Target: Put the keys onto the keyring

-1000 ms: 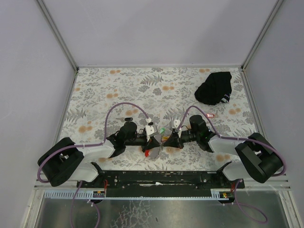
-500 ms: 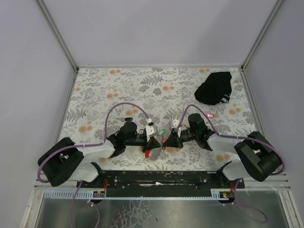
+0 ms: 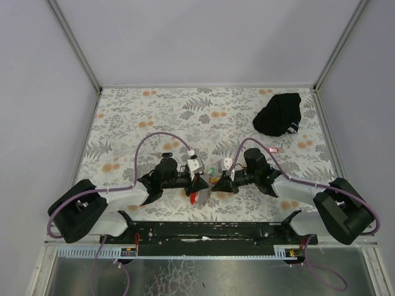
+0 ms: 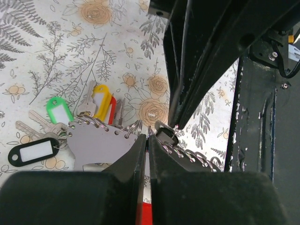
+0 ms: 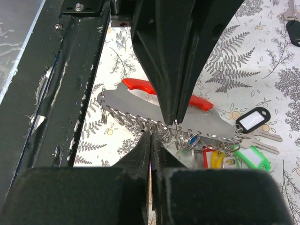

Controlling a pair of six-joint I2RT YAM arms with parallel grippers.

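The keyring is a flat grey strap (image 5: 136, 105) with a red end (image 5: 140, 85) and a row of metal rings along its edge. Keys with green (image 4: 59, 108), yellow (image 4: 100, 101), red (image 4: 111, 105) and black (image 4: 33, 152) tags hang from it. My left gripper (image 4: 147, 137) is shut on the strap's ringed edge. My right gripper (image 5: 150, 134) is shut on that same edge from the other side. In the top view the two grippers meet tip to tip, left (image 3: 199, 185) and right (image 3: 213, 184). A loose key with a black tag (image 3: 165, 154) and one with a red tag (image 3: 274, 149) lie on the table.
A black cloth bundle (image 3: 279, 113) lies at the back right of the flowered tablecloth (image 3: 154, 117). The black mounting rail (image 3: 210, 231) runs along the near edge just in front of the grippers. Purple cables (image 3: 154, 139) arch over both arms.
The right arm's elbow has swung outward to the right and its wrist has shifted slightly. Both grippers stay shut on the keyring at the same spot.
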